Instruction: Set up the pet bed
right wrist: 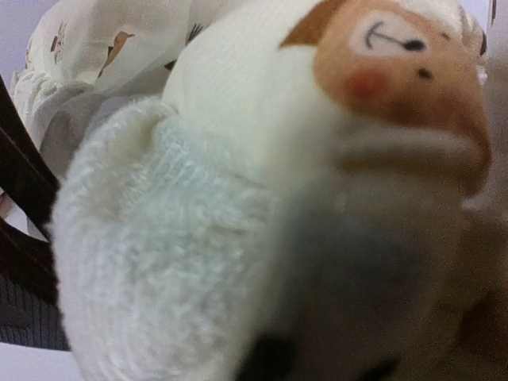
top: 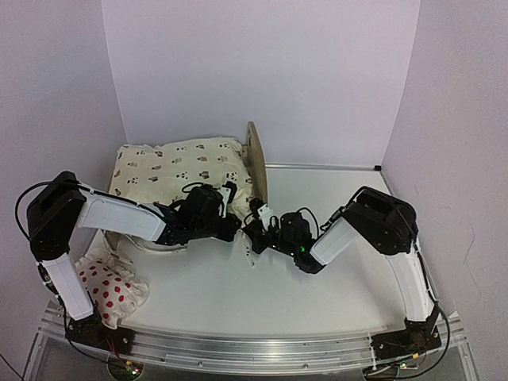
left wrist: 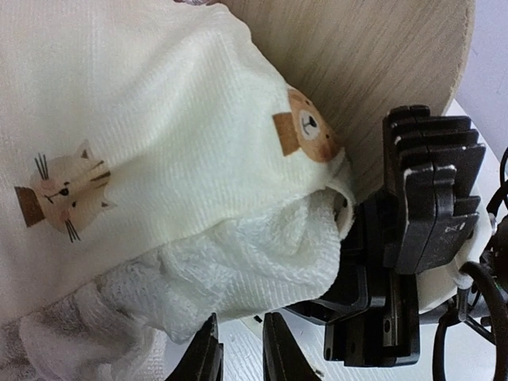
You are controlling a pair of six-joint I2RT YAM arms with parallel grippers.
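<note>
Bed (top: 256, 163) sits back left on the counter (top: 317, 294), headboard (left wrist: 373, 71) at its right end, cushion (top: 175, 171) heaped over the rest. Left fingers (left wrist: 205, 359) are nearly closed with a thin gap, and we see nothing between them. Right fingers (top: 255, 228) are buried at the cushion corner; we can't tell if they grip. Likely step: seating the cushion. Tuck the corner down against the headboard slowly, with 1 arm steadying the frame.

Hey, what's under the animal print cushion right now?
The wooden headboard shows, standing upright at the right end of the cushion. Most of what lies beneath is covered by the cushion, so only a curved rim of the base can be seen at its front edge.
</note>
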